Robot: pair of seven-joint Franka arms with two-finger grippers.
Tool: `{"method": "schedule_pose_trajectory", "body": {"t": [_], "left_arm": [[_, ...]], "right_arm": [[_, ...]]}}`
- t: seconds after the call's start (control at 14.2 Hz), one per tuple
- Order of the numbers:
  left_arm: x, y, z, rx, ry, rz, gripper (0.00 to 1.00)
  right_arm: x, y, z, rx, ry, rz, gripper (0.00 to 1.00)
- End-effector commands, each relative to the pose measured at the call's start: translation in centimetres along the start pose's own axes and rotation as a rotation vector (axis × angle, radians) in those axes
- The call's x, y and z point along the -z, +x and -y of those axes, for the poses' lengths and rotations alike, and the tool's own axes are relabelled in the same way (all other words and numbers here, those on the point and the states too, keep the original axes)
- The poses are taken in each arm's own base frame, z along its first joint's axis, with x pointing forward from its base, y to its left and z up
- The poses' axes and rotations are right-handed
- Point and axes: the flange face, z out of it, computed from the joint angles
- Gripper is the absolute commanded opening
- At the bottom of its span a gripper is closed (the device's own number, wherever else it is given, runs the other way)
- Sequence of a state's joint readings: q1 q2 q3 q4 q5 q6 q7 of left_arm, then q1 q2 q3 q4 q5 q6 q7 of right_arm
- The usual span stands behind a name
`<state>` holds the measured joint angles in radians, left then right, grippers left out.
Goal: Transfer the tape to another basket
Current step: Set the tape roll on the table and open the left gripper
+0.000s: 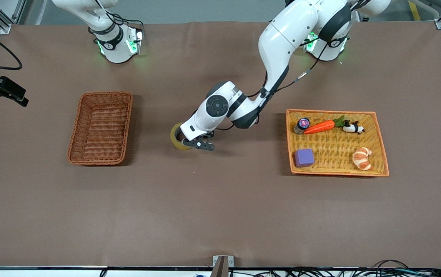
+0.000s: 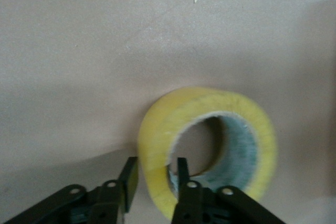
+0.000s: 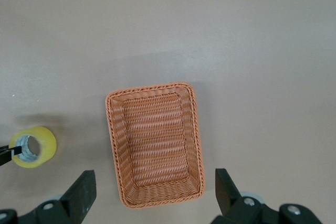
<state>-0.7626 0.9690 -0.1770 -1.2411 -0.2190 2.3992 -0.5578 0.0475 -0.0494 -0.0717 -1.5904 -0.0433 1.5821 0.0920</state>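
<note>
Brown cloth covers the table, w/ cables along the edge nearest the front cam and aluminium frame posts at the corners by the robot bases. The black right gripper juts in at the right arm's end of the table. The basket, reddish-brown wicker, sits toward the right arm's end, nothing in it. The yellow-orange tray sits toward the left arm's end w/ a carrot, small jar, panda toy, purple block and croissant in it. The left arm reaches from its base out across the table's middle, elbow high, wrist bent down and angled toward the basket's end. The left gripper is between basket and tray, over bare cloth. It is letting go of the tape, ring tilted up on edge; in the left wrist view the fingers straddle the roll's wall, one outside, one inside the grey core. Whether the roll touches the cloth can't be told. The tape is well apart from the basket, not in either container. The right arm waits w/ the right gripper high over the basket, jaws spread wide, holding nothing; its wrist view looks straight down into the basket, w/ the tape off to one side.
</note>
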Motion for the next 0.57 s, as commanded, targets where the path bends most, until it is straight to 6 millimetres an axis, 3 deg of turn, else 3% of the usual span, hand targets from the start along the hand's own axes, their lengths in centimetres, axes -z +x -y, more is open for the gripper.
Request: {"method": "schedule_pose_trajectory", "body": {"t": [0.0,0.14,0.21,0.28,0.49], "left_arm": [[2.4,0.5,-0.6,0.016,0.002,0.016,0.78],[6.7,0.1,-1.4,0.003,0.052,0.073,0.82],[8.4,0.4,-1.0,0.022,0.071,0.075,0.94],[11.8,1.5,0.6,0.059,0.099,0.065,1.0],[19.2,2.3,6.3,0.143,0.158,0.109,1.0]], "right_arm": [[0.1,0.1,0.0,-0.001,0.025,-0.004,1.0],[0.2,0.1,0.1,0.001,0.03,-0.005,1.0],[0.2,0.0,0.8,0.022,0.027,-0.001,1.0],[-0.2,-0.2,1.7,0.039,0.026,0.012,1.0],[-2.0,-0.5,8.8,0.152,0.015,0.025,1.0]]}}
